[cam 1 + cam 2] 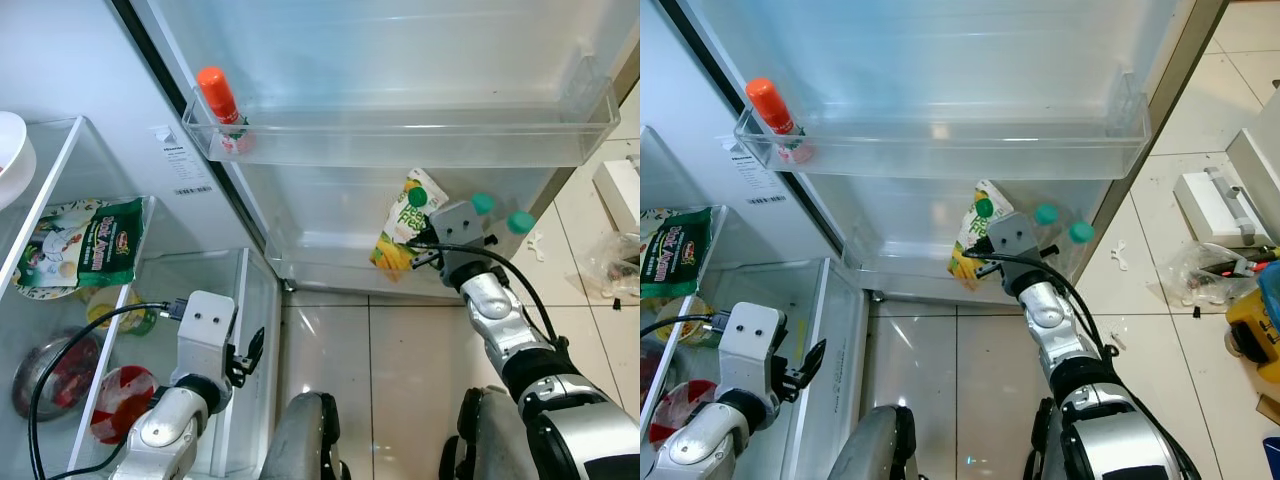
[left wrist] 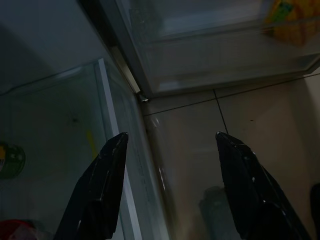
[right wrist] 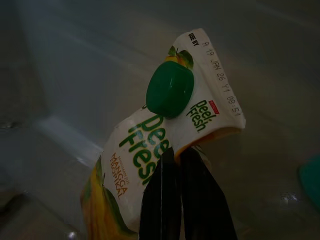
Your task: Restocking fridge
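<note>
- Fridge interior at far left: a green snack bag (image 1: 88,245) is seen lying on a glass shelf (image 1: 60,170), with red-lidded containers (image 1: 118,400) below.
- Left gripper (image 2: 170,185) is held low beside the crisper drawer (image 1: 245,330), over the tiled floor (image 1: 400,370); its fingers (image 2: 102,190) are spread well apart, nothing between them.
- A red-capped bottle (image 1: 222,105) is stood upright at the hinge end of the upper door shelf (image 1: 420,135).
- Juice pouch (image 3: 155,150), green cap, mango print, is found in the lower door shelf (image 1: 330,270), tilted.
- Right gripper (image 3: 182,165) is extended into that shelf; its fingers are closed together at the pouch's middle.
- Two teal-capped bottles (image 1: 500,212) are stood just beside the pouch.
</note>
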### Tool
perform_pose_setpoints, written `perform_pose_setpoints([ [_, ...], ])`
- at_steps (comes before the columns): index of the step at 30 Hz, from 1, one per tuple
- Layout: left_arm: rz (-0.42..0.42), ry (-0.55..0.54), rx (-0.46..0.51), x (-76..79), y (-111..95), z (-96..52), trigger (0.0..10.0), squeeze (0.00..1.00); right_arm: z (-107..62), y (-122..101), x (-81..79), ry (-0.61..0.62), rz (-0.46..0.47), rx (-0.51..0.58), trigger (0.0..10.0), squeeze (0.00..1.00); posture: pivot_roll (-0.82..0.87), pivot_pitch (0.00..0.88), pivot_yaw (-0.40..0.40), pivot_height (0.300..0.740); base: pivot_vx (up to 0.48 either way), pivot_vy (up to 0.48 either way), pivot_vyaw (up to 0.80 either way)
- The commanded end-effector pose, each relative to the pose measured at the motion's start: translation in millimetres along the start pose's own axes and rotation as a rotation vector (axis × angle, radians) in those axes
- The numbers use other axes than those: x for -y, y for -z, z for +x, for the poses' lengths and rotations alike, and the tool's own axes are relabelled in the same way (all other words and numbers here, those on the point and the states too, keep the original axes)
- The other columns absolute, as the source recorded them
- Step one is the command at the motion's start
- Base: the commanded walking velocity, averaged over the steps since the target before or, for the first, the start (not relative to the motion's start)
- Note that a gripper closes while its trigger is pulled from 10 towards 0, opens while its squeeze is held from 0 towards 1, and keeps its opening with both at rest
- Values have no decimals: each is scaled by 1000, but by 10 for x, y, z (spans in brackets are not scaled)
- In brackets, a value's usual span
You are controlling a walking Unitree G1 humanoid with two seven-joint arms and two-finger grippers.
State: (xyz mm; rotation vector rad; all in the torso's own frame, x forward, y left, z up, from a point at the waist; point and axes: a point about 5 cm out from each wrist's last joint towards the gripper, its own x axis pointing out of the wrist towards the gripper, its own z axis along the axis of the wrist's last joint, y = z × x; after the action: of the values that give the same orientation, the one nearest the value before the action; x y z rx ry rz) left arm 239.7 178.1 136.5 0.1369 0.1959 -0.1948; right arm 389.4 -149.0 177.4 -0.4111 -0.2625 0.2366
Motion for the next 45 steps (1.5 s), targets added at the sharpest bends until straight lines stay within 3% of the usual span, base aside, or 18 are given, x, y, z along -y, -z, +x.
perform_pose_setpoints([
  [1, 11, -12, -50, -43, 95, -48, 10000, 0, -54, 116, -100, -69, -7, -54, 10000, 0, 174, 415, 150, 586, 0, 0, 0],
  [6, 8, -13, -52, -40, 97, -61, 10000, 0, -106, 196, -248, -151, -15, -86, 10000, 0, 173, 422, 146, 586, 0, 0, 0],
  [11, 8, -14, -53, -39, 98, -63, 10000, 0, -117, 211, -274, -161, -10, -91, 10000, 0, 173, 422, 146, 586, 0, 0, 0],
  [12, 7, -13, -54, -36, 101, -64, 10000, 0, -125, 218, -306, -175, 5, -92, 10000, 1000, 171, 423, 145, 586, 0, 0, 0],
  [23, -7, -9, -55, 17, 128, -25, 10000, 0, -115, 95, -362, -199, 79, 7, 10000, 1000, 139, 422, 132, 586, 0, 0, 0],
  [24, -11, -5, -54, 37, 133, -13, 10000, 0, -128, 92, -361, -197, 79, 18, 10000, 671, 123, 422, 129, 586, 0, 0, 0],
  [25, -17, 2, -54, 62, 140, 2, 10000, 0, -147, 81, -361, -192, 87, 35, 10000, 0, 112, 420, 127, 586, 0, 0, 0],
  [37, -73, 17, -31, 301, 186, 145, 10000, 0, -345, -122, -338, -215, 77, 166, 10000, 0, 12, 403, 45, 586, 0, 0, 0],
  [45, -72, 13, 3, 340, 158, 229, 10000, 0, -631, -327, -561, -255, 158, 218, 10000, 0, -14, 362, 19, 586, 0, 0, 0],
])
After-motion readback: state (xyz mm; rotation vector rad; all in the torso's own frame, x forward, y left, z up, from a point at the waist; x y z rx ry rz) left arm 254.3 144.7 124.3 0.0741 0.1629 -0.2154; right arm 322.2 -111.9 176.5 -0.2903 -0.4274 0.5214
